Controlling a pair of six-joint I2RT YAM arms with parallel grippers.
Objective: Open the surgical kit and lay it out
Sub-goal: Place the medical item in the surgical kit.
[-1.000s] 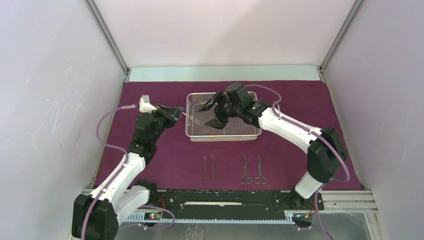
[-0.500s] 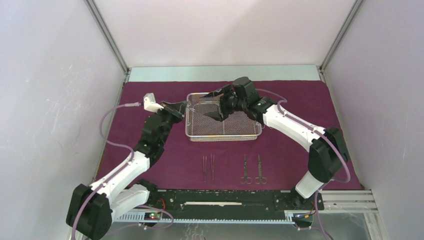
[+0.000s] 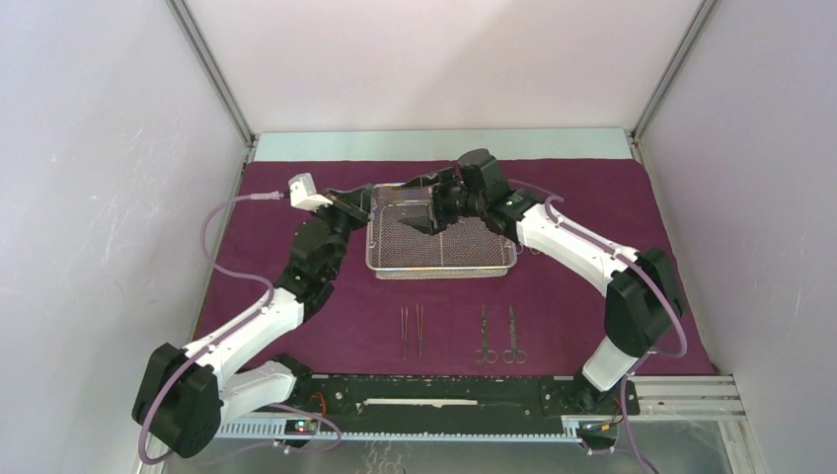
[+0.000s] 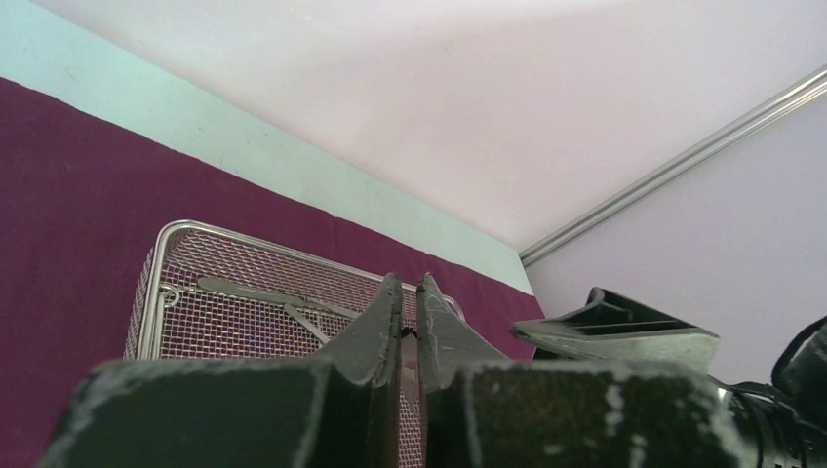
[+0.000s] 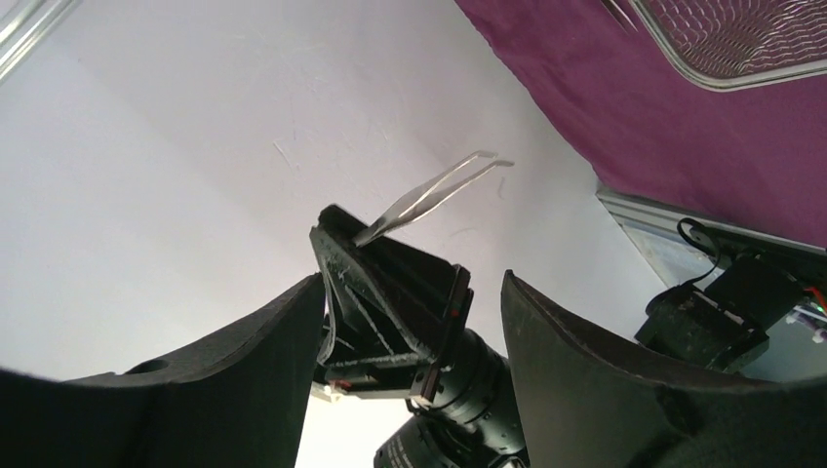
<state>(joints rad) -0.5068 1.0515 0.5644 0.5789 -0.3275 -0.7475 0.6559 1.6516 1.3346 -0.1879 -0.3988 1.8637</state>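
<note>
— So, where does the kit stand?

— The cloth wrap [image 3: 612,183] lies open and flat; the wire-mesh tray [image 3: 444,267] sits on it toward the far side, between the two arms. In front of the tray, nearer the arm bases, the laid-out tweezers [image 3: 403,331] lie as two parallel pieces; the scissors [image 3: 484,338], two ring-handled ones, lie just to their right, well apart from the tray.

— And the grippers?

— The left gripper [image 4: 410,292] is clamped on the lifted tweezers [image 5: 434,198]; their tips poke out past its fingers, in the air by the tray's left end. The right gripper [image 3: 422,207] hangs over the far part of the tray, jaws wide apart, holding nothing; it faces the left one at close range.

— How much is done, then?

— I judge it well past halfway; the wrap is unfolded, four instruments are in a row, and another is out of the tray but not yet set down.

— What is left?

— That piece needs a place in the row. The left wrist view also shows a slim steel piece [image 4: 249,291] lying in the mesh at the far end; what kind it is I cannot tell, nor whether more lie beside it.
</note>
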